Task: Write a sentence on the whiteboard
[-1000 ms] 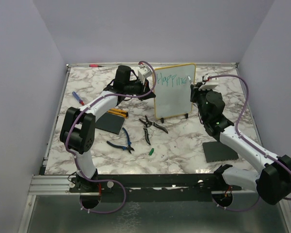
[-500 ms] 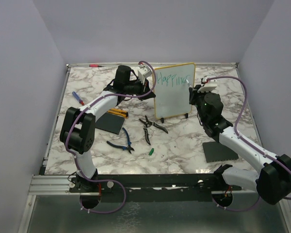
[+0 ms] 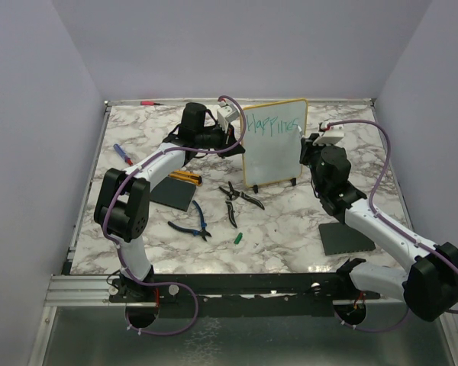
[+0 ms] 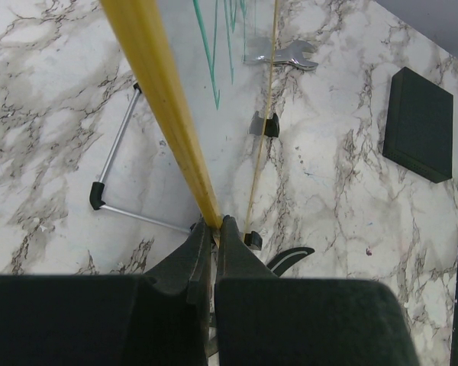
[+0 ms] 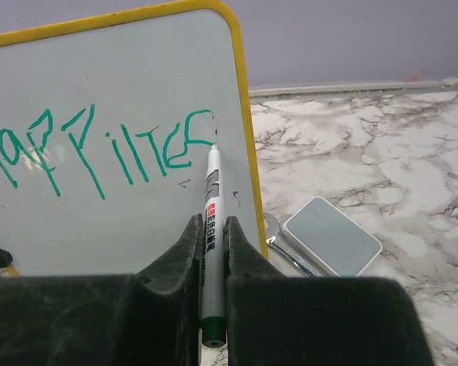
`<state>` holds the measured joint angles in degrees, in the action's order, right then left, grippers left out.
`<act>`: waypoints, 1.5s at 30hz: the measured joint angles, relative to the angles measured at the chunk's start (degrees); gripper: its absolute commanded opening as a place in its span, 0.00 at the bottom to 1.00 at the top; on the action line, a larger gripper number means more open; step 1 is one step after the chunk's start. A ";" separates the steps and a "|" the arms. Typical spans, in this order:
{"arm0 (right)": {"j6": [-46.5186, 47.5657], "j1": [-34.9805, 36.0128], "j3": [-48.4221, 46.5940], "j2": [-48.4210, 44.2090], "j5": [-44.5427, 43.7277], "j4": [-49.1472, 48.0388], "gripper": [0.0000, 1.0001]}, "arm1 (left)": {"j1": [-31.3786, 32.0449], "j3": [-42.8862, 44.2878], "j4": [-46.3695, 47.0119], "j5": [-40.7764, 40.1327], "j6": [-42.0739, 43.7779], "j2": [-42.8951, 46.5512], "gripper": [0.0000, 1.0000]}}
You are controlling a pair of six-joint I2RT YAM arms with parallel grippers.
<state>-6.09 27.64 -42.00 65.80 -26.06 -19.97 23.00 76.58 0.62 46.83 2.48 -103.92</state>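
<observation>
From above, the small upright whiteboard with a thin yellow rim [image 3: 273, 156] stands near the far edge of the marble-patterned worktop [image 3: 282, 229], a little right of middle. The sentence [image 3: 271, 126], one line of teal-green handwriting, runs along the top of it and reads roughly "Happines". The left end effector [image 3: 239, 131] is at the board's left side, the right end effector [image 3: 305, 143] at its right side, but up here neither grip is clear.

The wrist cameras settle it. Left wrist: the left end effector [image 4: 216, 226] is clamped on the whiteboard's [image 4: 221, 114] yellow rim, seen edge-on, and past it a thin wire stand [image 4: 113, 152] and little black feet [image 4: 269, 124] show up. Right wrist: the right end effector [image 5: 211, 223] is closed around a white-and-grey marker pen [image 5: 211, 183], tip against the whiteboard [image 5: 99, 221] just after the last letter of the sentence [image 5: 114, 145]. By the board's right end lie a steel spanner [image 5: 278, 240] and a flat white rounded block [image 5: 333, 236]; the overhead view doesn't show them, with board and right arm in the way.

In front of the board: black-handled pliers [image 3: 242, 196], blue-handled pliers [image 3: 192, 225] and a small green cap [image 3: 237, 239] toward the near edge. One flat dark grey square pad [image 3: 174, 194] lies by the left arm, another [image 3: 345, 239] under the right arm. A blue pen [image 3: 123, 154] lies near the left edge, a red pen [image 3: 147, 102] along the far edge by the far left corner.
</observation>
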 measured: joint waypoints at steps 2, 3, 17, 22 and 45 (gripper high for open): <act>-0.17 0.00 0.04 0.00 0.02 0.11 0.01 | 0.00 0.00 0.00 0.00 0.00 0.00 0.00; -0.31 0.00 0.11 0.00 0.02 0.17 0.01 | 0.00 0.00 0.00 0.00 0.00 0.00 0.00; -0.50 -0.02 2.14 -0.31 4.59 1.25 0.01 | 0.00 -0.20 -0.15 -0.02 0.00 0.46 0.00; -0.90 0.00 3.21 -2.95 6.25 1.25 0.01 | 0.00 -0.20 -0.13 0.00 0.22 0.50 0.00; 1.77 -2.78 -0.61 -1.81 1.03 -1.60 0.01 | 0.00 -0.22 -0.15 0.00 0.42 0.52 0.00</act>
<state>-4.32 24.86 -42.61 63.99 -25.04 -21.56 23.00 76.36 0.47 46.83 2.90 -103.39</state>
